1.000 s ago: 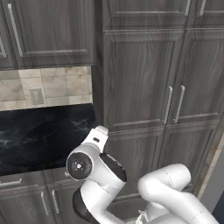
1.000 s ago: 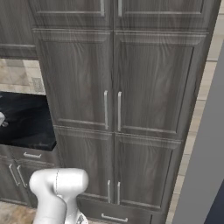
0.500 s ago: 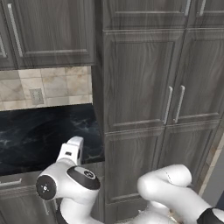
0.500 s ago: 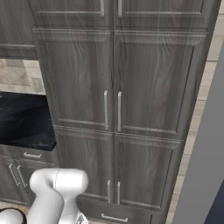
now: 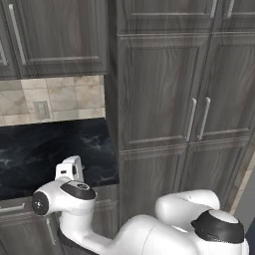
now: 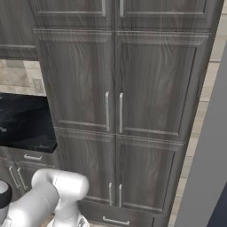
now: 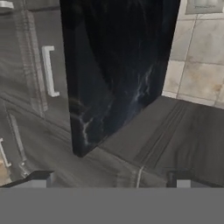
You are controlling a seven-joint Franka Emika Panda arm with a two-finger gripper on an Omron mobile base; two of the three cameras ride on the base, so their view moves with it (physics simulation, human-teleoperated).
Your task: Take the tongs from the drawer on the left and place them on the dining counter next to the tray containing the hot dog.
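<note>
- Drawer (image 7: 35, 65): dark wood-grain front with a short silver bar handle (image 7: 49, 70), sits directly under the edge of the black counter (image 7: 118, 65); the front looks flush with the cabinet face, i.e. closed.
- Same drawer in the right base view (image 6: 42, 156), just below the counter's front edge at far left; in the left base view (image 5: 15, 208) it is at lower left, partly behind the arm (image 5: 149, 234).
- Gripper (image 7: 109, 179): the two dark fingertips (image 7: 39, 177) stand wide apart, released, with nothing between them and touching nothing.
- The hand view is rolled sideways, so the counter edge runs up and down; the gripper points at the counter's corner, where it meets the tall cabinet's side.
- Beige tile backsplash (image 7: 197, 65) behind the counter, with a wall outlet (image 7: 205, 5) on it.
- Tall cabinet doors (image 5: 159, 89) with long handles stand right of the counter, closed.
- Upper cabinet (image 5: 55, 35) hangs above the backsplash.
- The arm bends low, with its elbow in front of the cabinets below the counter.
- Whether the tongs are in the drawer cannot be told.
</note>
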